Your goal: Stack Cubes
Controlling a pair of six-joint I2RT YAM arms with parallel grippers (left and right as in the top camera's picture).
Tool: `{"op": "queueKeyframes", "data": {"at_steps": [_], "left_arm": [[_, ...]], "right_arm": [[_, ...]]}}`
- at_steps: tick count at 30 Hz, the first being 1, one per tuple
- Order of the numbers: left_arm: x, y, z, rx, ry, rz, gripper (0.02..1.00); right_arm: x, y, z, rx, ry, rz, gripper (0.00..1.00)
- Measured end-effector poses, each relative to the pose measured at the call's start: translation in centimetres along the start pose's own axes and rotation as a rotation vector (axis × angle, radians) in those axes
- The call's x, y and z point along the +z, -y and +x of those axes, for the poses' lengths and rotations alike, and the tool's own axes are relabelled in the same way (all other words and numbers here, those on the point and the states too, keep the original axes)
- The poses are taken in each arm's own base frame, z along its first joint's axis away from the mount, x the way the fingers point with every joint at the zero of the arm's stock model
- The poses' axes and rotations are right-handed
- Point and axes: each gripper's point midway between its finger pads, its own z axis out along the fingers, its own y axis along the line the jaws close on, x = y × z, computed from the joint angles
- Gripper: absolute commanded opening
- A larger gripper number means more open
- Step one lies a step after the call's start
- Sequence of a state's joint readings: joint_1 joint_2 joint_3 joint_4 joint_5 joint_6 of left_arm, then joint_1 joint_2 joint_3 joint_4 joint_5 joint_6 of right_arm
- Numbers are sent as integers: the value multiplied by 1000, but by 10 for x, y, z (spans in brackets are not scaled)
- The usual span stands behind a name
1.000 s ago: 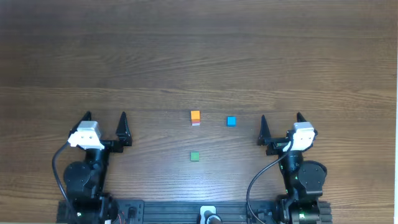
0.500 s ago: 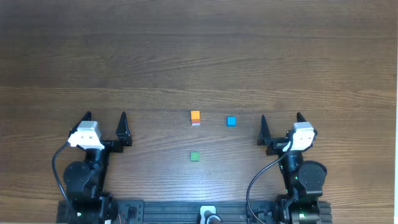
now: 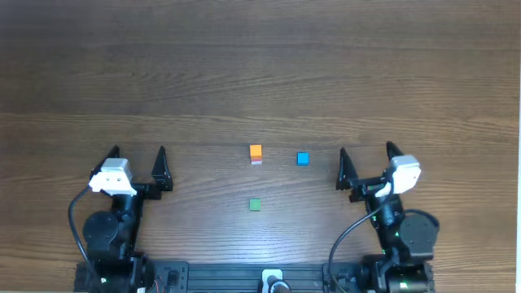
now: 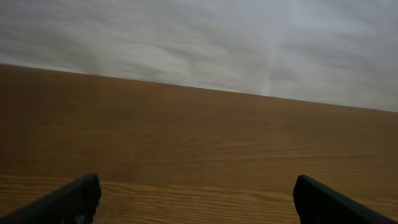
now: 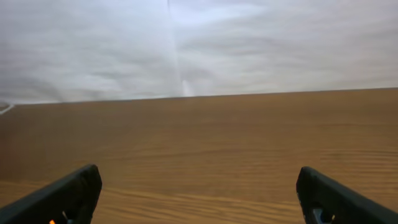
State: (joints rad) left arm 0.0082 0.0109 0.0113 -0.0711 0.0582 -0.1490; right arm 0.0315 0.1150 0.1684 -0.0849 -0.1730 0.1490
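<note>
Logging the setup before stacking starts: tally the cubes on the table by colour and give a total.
orange cube: 1
blue cube: 1
green cube: 1
pale pink sliver against the orange cube: possibly 1 more cube under it, cannot tell
Total: 3 certain

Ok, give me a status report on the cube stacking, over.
Left gripper open, right gripper open, both empty. Orange cube, blue cube, green cube apart on the table. Nothing between grippers and cubes.

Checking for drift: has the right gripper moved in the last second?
Yes: the right gripper rose slightly.
</note>
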Motion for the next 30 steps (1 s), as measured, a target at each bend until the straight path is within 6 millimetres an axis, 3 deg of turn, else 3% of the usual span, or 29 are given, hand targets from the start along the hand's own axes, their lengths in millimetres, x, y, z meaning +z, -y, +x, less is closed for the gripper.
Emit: {"op": "queueKeyframes", "data": {"at_steps": [6,10,16,20,24,30], "left_arm": [[0,0,0,0,0,2,998],[0,1,0,0,0,6,1000],[0,1,0,0,-1,6,998],[0,1,0,0,-1,6,1000],[0,1,0,0,-1,6,1000],[0,1,0,0,-1,6,1000]], "right_arm": [[13,-20,-29,34,-127,-88,993],[27,-30,-25,97,-284,-138,991],[40,-49,6,198,-557,-199,991],[40,-82,25,237,-722,-282,991],[34,-119,45,255,-875,-362,991],[8,-165,94,263,-1128,-379,993]]}}
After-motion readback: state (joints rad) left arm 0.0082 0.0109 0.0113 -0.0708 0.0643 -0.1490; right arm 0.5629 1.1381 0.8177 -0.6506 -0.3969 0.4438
